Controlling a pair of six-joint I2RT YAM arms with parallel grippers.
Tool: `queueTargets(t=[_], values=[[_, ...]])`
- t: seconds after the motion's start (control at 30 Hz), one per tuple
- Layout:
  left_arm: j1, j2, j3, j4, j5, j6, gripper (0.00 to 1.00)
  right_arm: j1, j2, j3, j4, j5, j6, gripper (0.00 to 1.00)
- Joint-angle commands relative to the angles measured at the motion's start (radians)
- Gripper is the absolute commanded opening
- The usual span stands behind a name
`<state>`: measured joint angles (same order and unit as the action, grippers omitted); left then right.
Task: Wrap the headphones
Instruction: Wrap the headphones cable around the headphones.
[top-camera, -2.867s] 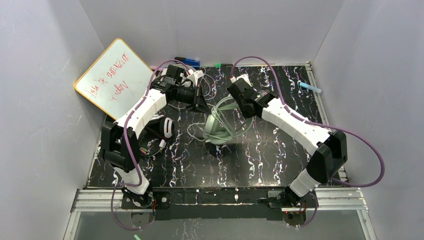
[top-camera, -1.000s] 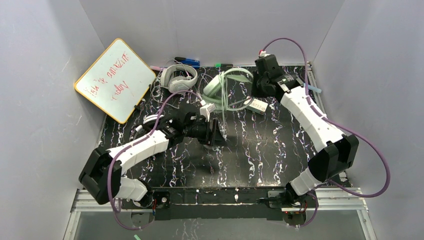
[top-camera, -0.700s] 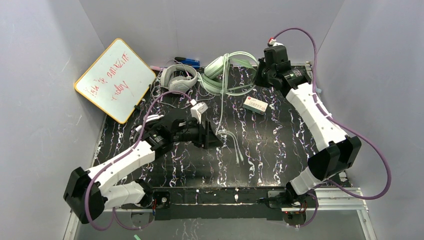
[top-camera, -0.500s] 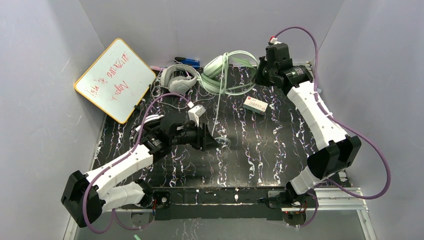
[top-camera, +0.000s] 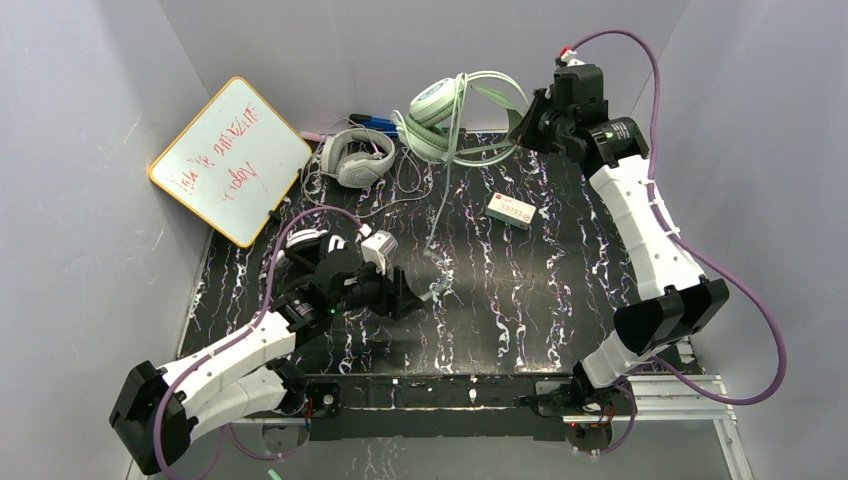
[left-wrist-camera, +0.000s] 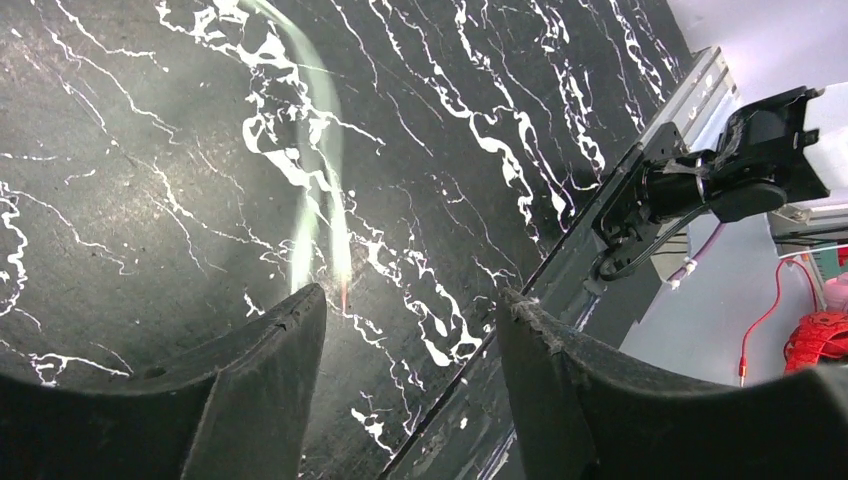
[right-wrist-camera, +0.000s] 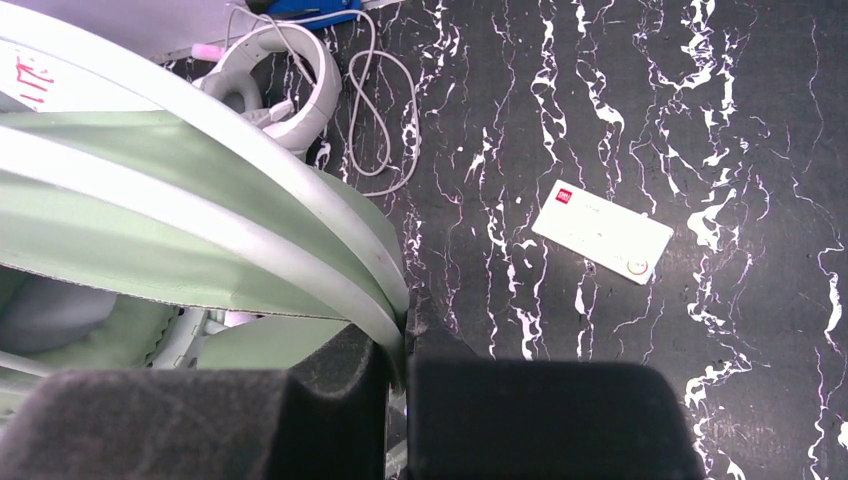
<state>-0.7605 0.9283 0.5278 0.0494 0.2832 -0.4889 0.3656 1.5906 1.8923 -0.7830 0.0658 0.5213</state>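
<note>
My right gripper is shut on the headband of the mint-green headphones, which it holds up in the air at the back of the table. In the right wrist view the pale green band runs into the shut jaws of the right gripper. Its pale cable hangs down to the mat. My left gripper stands open low over the mat, with the blurred cable end just beyond its left fingertip and nothing between the fingers. The grey-white headphones lie at the back. The black-and-white headphones lie partly hidden behind my left arm.
A whiteboard with red writing leans at the back left. A small white card box lies on the black marbled mat. Blue and green pens lie at the back edge. The metal rail marks the near edge.
My right gripper has lifted the mint-green headphones higher and further back. My left arm has drawn back toward the near edge, and the hanging cable now trails straighter down to the mat.
</note>
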Motion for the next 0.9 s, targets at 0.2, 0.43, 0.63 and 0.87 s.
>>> queueTargets(t=[0.2, 0.43, 0.63, 0.87], values=[[-0.008, -0.042, -0.026, 0.025, -0.050, 0.026, 0.62, -0.020, 0.007, 0.141, 0.061, -0.100, 0.068, 0.01], [-0.010, -0.114, -0.136, 0.298, -0.170, 0.026, 0.98, -0.023, -0.004, 0.170, 0.041, -0.133, 0.084, 0.01], [-0.013, -0.056, -0.219, 0.620, -0.259, 0.053, 0.98, -0.026, -0.025, 0.194, 0.033, -0.178, 0.106, 0.01], [-0.041, 0.171, -0.187, 0.936, -0.189, 0.309, 0.99, -0.025, -0.033, 0.237, 0.023, -0.246, 0.137, 0.01]])
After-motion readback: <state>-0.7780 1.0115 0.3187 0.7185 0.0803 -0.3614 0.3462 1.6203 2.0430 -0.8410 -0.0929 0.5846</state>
